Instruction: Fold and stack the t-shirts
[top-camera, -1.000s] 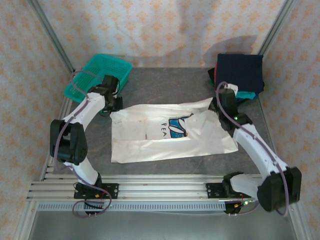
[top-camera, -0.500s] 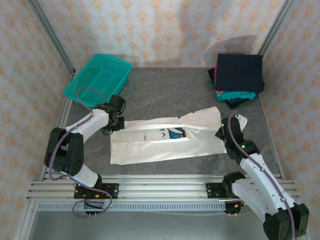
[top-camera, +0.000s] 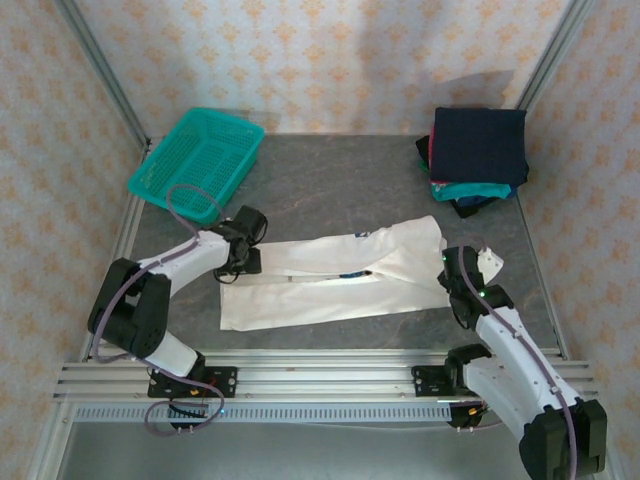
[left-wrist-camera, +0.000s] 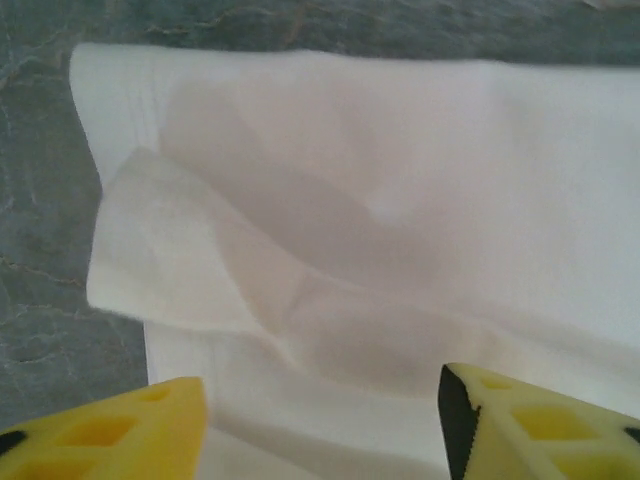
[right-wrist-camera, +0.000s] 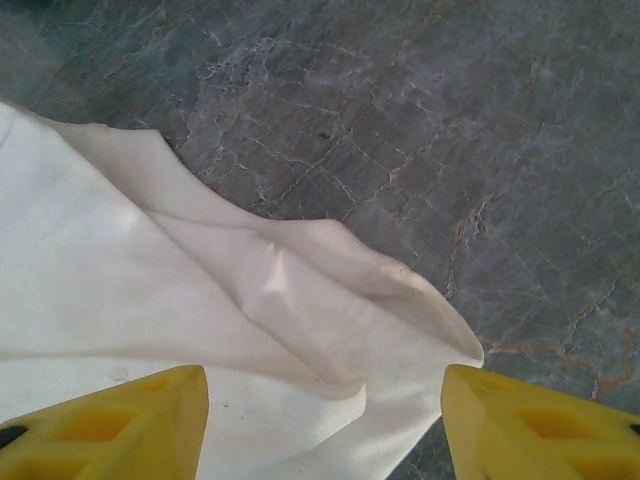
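A white t-shirt (top-camera: 340, 280) lies across the middle of the table, folded lengthwise into a long band with its print almost tucked inside. My left gripper (top-camera: 243, 256) stands open over the shirt's left end; in the left wrist view the left gripper (left-wrist-camera: 320, 430) has its yellow fingers (left-wrist-camera: 120, 435) spread above a folded-over flap of the white t-shirt (left-wrist-camera: 400, 200). My right gripper (top-camera: 453, 272) is open at the right end, and in the right wrist view the right gripper (right-wrist-camera: 325, 425) hangs over a rumpled corner of the white t-shirt (right-wrist-camera: 150, 290). Folded t-shirts (top-camera: 478, 150), navy on top, are stacked at the back right.
A teal mesh basket (top-camera: 195, 160) sits at the back left corner. Bare grey tabletop (top-camera: 340, 180) stretches between the basket and the stack. Metal frame posts and patterned walls close in the sides, and the aluminium rail (top-camera: 320, 380) runs along the near edge.
Both grippers drew the shirt's far edge toward the near side, folding it over the print into a narrower band. Both jaws then let go of the cloth and now stand open.
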